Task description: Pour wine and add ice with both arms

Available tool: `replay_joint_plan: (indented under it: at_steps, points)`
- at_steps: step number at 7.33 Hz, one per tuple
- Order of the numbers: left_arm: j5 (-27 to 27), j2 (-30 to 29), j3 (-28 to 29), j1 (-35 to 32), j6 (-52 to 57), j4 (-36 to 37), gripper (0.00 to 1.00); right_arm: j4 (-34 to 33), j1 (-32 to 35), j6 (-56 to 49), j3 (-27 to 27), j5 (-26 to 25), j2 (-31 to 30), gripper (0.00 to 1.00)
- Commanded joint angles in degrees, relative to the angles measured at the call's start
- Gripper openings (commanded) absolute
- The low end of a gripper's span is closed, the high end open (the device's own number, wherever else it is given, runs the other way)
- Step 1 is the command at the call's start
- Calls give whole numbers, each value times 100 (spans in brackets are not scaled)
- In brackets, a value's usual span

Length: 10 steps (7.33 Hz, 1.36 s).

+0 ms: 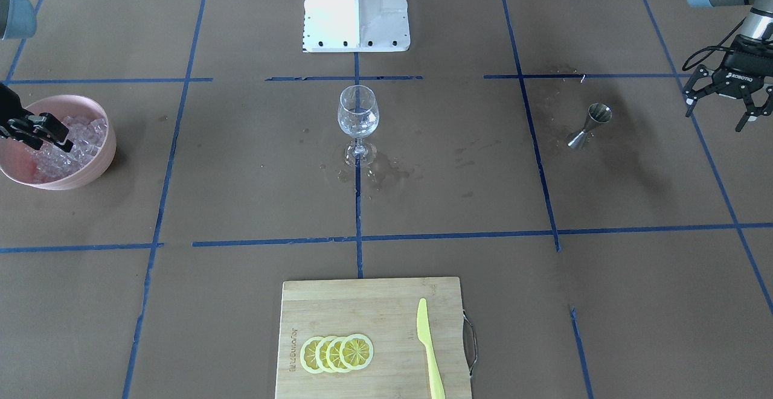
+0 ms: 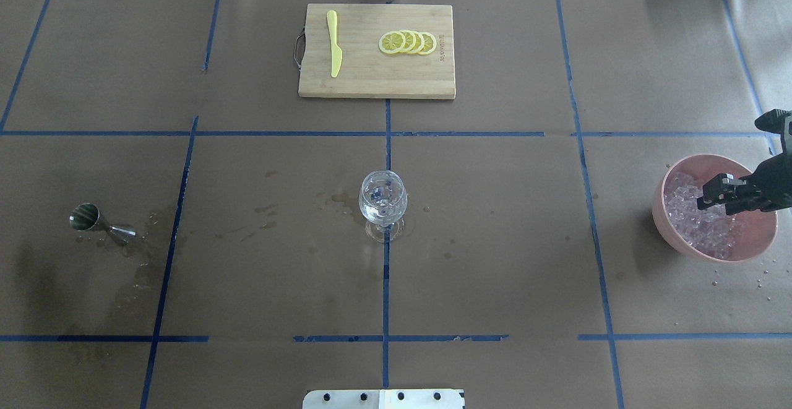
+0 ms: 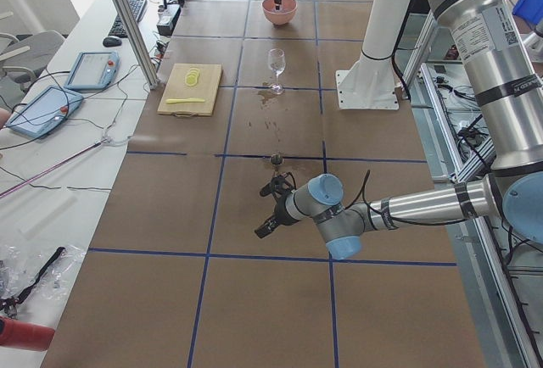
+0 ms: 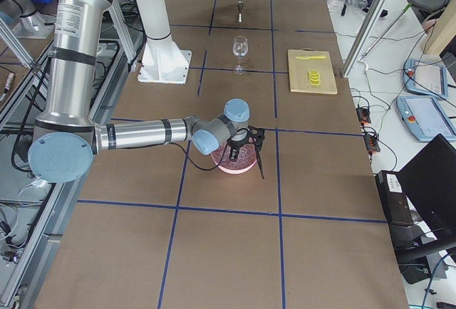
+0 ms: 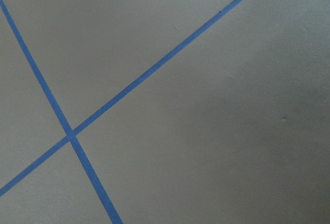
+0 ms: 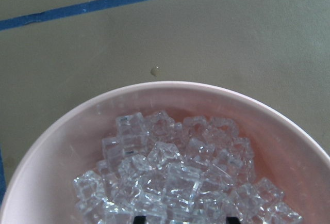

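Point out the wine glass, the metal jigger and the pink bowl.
wine glass (image 2: 383, 197), overhead exterior view, on the middle of its cup.
metal jigger (image 1: 588, 125), exterior front-facing view, on its narrow waist.
pink bowl (image 1: 84, 172), exterior front-facing view, on its outer wall.

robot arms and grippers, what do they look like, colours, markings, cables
Both arms are silver-grey tubes with pale blue joint caps; the left arm and the right arm look alike. Each ends in a black two-finger gripper. The left gripper bears small white lettering on its body, and a black cable loops at its wrist. The right gripper is black as well.
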Motion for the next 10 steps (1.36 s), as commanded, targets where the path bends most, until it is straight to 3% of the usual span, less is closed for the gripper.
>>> replay_joint_plan:
  at_steps: [1, 4, 7, 8, 10]
  points:
    - [8, 11, -4, -35, -29, -7, 100, -42, -19, 10, -6, 249, -61, 0]
    - [-18, 28, -4, -175, -11, -33, 100, -7, -2, 281, 238, 383, -35, 0]
    - [-62, -15, -4, -499, 41, 10, 100, -51, 543, 825, 1301, 295, 183, 0]
    - [-280, -129, 30, -614, 6, 306, 100, -60, 543, 1437, 1312, 233, 672, 0]
    - [-1174, -829, 4, -1228, 32, 1770, 100, -69, 212, 2258, 1321, 136, 1333, 0]
